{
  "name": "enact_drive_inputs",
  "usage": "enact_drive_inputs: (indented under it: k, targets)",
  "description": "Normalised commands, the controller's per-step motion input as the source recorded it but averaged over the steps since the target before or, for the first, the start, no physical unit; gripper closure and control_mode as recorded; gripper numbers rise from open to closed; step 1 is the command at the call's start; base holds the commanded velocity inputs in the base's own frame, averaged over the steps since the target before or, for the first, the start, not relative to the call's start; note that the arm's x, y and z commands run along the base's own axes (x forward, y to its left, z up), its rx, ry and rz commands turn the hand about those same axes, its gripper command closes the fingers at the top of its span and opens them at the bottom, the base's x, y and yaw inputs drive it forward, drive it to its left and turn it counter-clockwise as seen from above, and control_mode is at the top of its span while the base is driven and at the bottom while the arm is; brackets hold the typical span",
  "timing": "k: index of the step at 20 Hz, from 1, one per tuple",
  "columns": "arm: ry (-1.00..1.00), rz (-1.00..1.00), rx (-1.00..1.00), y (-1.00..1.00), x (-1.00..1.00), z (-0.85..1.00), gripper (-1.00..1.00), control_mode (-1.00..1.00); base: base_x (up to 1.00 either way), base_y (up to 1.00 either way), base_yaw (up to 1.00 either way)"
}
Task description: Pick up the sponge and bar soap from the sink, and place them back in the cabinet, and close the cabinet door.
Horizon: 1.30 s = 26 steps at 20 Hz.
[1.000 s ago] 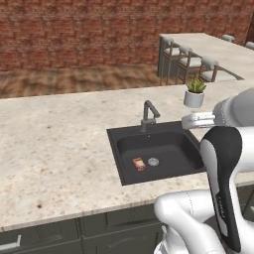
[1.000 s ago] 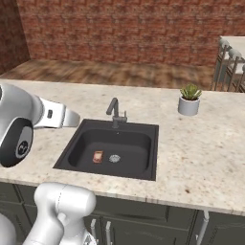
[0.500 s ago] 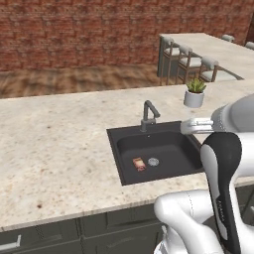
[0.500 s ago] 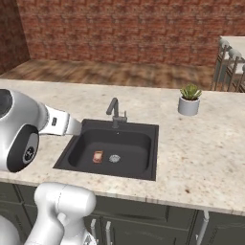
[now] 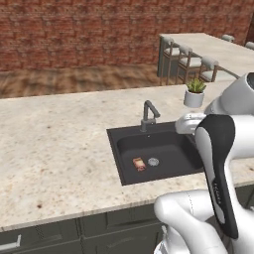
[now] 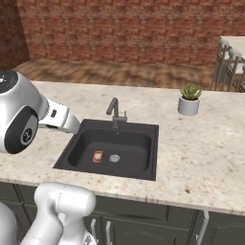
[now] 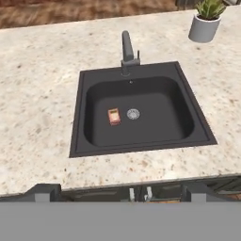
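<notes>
The dark sink [image 7: 80, 117] is set in a speckled stone counter. On its floor lies the orange-brown bar soap [image 7: 113, 116] [image 5: 139, 163] [image 6: 97, 156], just left of the round grey drain [image 7: 133, 113]. My gripper [image 7: 121, 192] hangs high above the counter's near edge and looks down into the basin. It is open, its dark fingertips [image 7: 44, 190] stand far apart, and nothing is between them. It is well clear of the soap. The sponge, the cabinet and the cabinet door are out of view.
A grey faucet [image 7: 127, 49] stands at the sink's far rim. A potted plant [image 7: 205, 21] sits on the counter to the back right. Low drawers with silver pulls [image 6: 203, 225] run under the counter. Bar stools [image 5: 184, 62] stand by a far counter.
The arm has shifted only slightly over the sink's near side. The soap lies where it was, and the gripper has stayed open.
</notes>
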Motion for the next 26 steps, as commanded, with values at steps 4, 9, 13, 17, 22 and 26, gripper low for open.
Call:
enact_drive_inputs:
  k: [4, 9, 13, 17, 22, 26]
  targets:
    - [0.06, 0.00, 0.00, 0.00, 0.00, -0.30, -1.00, -1.00, 0.00, 0.00, 0.00]
    - [0.00, 0.00, 0.00, 0.00, 0.00, -0.39, -1.00, -1.00, 0.00, 0.00, 0.00]
    - [0.00, 0.00, 0.00, 0.00, 0.00, -0.42, -1.00, -1.00, 0.00, 0.00, 0.00]
    - [0.00, 0.00, 0.00, 0.00, 0.05, -0.32, -1.00, -1.00, 0.00, 0.00, 0.00]
    - [0.00, 0.00, 0.00, 0.03, 0.11, -0.20, -1.00, -1.00, 0.00, 0.00, 0.00]
    - [0.00, 0.00, 0.00, 0.12, 0.15, -0.22, -1.00, -1.00, 0.00, 0.00, 0.00]
